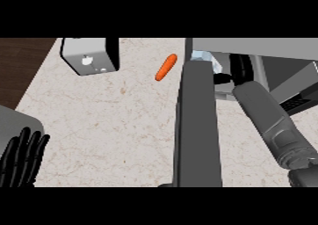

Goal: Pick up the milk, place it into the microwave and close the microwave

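The milk [202, 56] shows only as a pale blue-white sliver up at the mouth of the microwave [278, 50], tucked behind the top edge of the open microwave door [199, 127]. Right beside it, a little lower and to the right, sits the right hand [228, 75] at the end of its grey forearm, which runs up from the lower right corner into the opening. The hand is mostly hidden by the door and the dark interior, so I cannot tell whether it is clasping the milk or has let go, nor whether the two touch.

The door stands edge-on, a long dark slab running from the microwave down toward the bottom of the view.

Across on the far side, the left hand [20, 159] rests low at the left edge, fingers straight and slack, holding nothing.

The counter [110, 118] is pale speckled stone, with dark wood showing past its upper left corner. A grey rounded surface sits at the left edge above the resting hand.

Counting up: one milk, one microwave, one orange carrot [165, 67] lying loose on the counter just left of the door's top, one shiny metal appliance [92, 55] near the upper left, well apart from the carrot, and two hands.
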Action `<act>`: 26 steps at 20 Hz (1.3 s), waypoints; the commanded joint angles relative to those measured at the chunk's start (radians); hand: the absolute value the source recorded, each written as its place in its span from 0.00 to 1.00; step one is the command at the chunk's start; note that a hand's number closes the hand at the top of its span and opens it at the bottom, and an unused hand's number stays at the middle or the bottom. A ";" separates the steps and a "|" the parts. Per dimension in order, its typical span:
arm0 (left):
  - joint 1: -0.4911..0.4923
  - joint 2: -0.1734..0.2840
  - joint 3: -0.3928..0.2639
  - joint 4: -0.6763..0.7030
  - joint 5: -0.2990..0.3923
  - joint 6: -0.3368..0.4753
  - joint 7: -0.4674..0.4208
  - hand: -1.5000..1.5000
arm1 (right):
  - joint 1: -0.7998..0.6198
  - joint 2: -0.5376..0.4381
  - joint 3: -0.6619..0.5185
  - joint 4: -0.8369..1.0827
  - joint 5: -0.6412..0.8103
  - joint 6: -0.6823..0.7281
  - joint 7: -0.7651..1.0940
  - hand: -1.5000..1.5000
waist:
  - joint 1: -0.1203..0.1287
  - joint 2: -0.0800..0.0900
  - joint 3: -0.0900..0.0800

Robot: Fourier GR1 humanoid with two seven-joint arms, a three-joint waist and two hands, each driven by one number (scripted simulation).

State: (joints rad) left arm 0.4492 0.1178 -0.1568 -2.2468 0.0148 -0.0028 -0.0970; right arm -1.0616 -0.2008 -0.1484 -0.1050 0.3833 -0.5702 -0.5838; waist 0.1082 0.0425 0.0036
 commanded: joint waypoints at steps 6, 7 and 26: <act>-0.001 0.000 -0.012 -0.022 -0.022 0.001 0.012 0.00 | -0.017 0.026 -0.034 0.001 -0.022 -0.061 0.010 0.00 | -0.019 -0.008 0.000; -0.030 -0.014 -0.009 0.028 -0.033 0.014 -0.006 0.00 | 0.008 -0.005 -0.055 -0.012 -0.042 -0.045 -0.032 0.00 | -0.018 0.001 0.001; 0.075 -0.048 -0.129 -0.040 -0.143 0.041 -0.009 0.00 | 0.031 -0.107 -0.138 -0.029 -0.106 0.034 -0.125 0.00 | -0.030 -0.015 0.000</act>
State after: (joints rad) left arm 0.4923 0.0909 -0.2358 -2.2807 -0.0761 0.0180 -0.0903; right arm -1.0343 -0.2885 -0.2712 -0.1339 0.2913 -0.5854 -0.6885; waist 0.0783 0.0308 0.0036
